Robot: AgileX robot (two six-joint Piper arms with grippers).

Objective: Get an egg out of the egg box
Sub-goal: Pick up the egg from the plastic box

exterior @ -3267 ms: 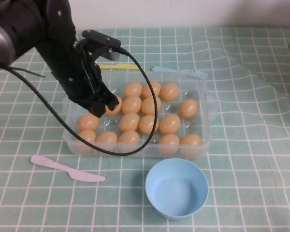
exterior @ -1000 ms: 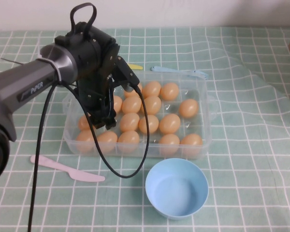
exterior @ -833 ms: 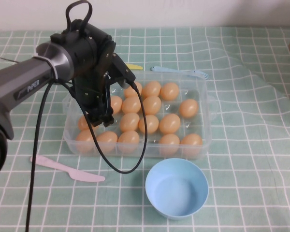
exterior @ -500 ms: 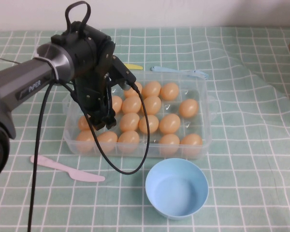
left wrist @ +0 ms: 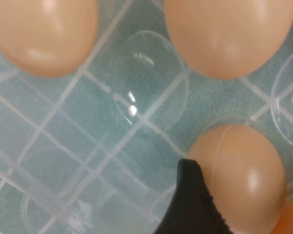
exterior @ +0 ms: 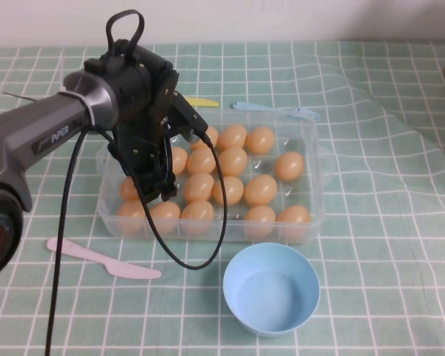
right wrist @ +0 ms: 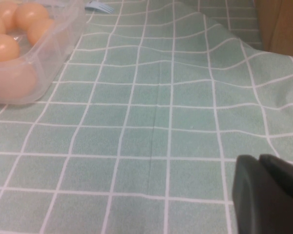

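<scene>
The clear egg box holds several orange-brown eggs in its dimples. My left gripper is down inside the box at its left side, among the eggs. In the left wrist view one black finger rests against the side of an egg that sits in its dimple. The other finger is out of view and the jaws are open. My right gripper is shut and empty, low over the tablecloth to the right of the box. It does not show in the high view.
A pale blue bowl stands in front of the box. A pink plastic knife lies at front left. A blue fork and a yellow utensil lie behind the box. The cloth is rumpled at the right.
The left arm has swung over and lowered its gripper into the left side of the box. Over the last second it only shifted slightly. The eggs have not moved.
</scene>
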